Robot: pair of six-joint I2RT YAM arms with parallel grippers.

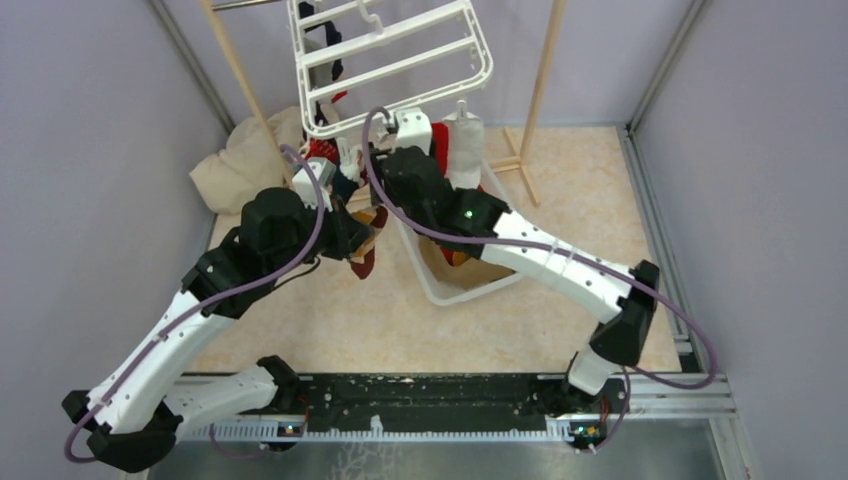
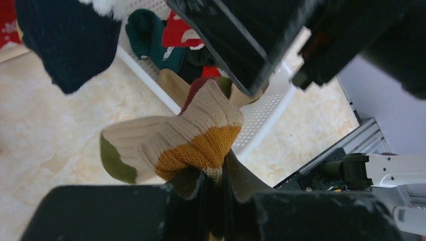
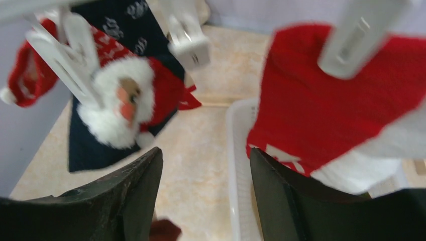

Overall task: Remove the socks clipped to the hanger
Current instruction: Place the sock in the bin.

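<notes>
— Left claw [image 2: 213,201]?
— Clenched on one cream-and-mustard sock [image 2: 191,135], by the basket [image 2: 150,83] rim.
— Right claw [image 3: 205,155]?
— Released and empty at the hanger [image 1: 395,65]'s near edge, between two clipped socks: a red sock [image 3: 341,100] and a navy Santa sock [image 3: 120,100].

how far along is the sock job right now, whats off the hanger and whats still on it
Done: several socks lie in the white basket. In hand: the left gripper is shut on a cream and mustard sock; the right gripper stands open below a clipped red sock. Left: that red sock, a Santa sock and a navy sock hang from the hanger.
</notes>
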